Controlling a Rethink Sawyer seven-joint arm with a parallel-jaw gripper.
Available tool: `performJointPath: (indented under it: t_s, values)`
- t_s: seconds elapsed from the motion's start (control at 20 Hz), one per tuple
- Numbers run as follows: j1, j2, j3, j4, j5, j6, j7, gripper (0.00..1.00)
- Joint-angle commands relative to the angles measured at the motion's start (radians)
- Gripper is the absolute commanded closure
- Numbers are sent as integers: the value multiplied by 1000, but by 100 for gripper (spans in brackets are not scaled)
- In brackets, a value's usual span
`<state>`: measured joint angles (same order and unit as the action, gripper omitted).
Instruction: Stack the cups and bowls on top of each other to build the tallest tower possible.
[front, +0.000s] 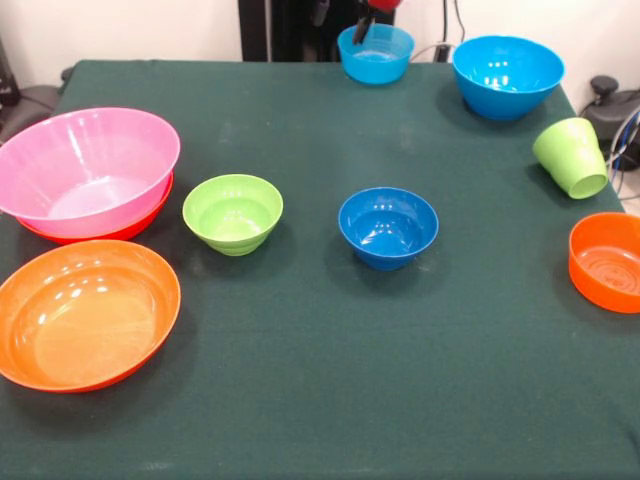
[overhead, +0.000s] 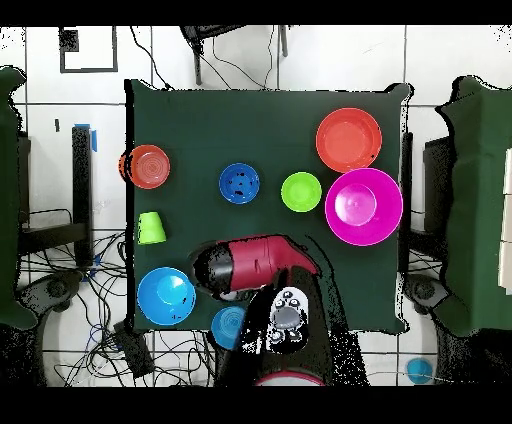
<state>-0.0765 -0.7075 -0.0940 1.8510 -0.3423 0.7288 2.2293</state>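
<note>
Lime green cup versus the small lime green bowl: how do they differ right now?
The lime green cup lies tipped on its side near the table edge; the small lime green bowl sits upright, mouth up, mid-table. The cup is taller and narrower, the bowl wider and shallower. The bowl sits beside the big pink bowl; the cup lies apart. Both share the same lime green.

On the green table (front: 300, 400): big pink bowl (front: 85, 170) nested in a wide orange bowl (front: 130, 228) at the left edge; second wide orange bowl (front: 85, 315) toward the near left corner. Mid-table, small lime green bowl (front: 233, 213) and dark blue bowl (front: 388, 227), apart. Two sky blue bowls (front: 376, 53) (front: 507, 76) along the far edge. Lime green cup (front: 572, 157) tipped over at the right edge, smaller orange bowl (front: 606, 262) nearer. Gripper (front: 362, 32) tips above the far-edge blue bowl.
</note>
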Motion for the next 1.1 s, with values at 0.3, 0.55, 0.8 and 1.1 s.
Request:
performJointPath:
  t_s: [0.3, 0.55, 0.8, 1.1]
  values:
    - [103, 181, -17, -168, 98, -96, 287, 0]
    - [110, 202, -34, -198, 120, -91, 281, 0]
    - [105, 185, -43, -187, 128, -76, 242, 0]
    - [91, 124, -45, -138, 126, -46, 181, 0]
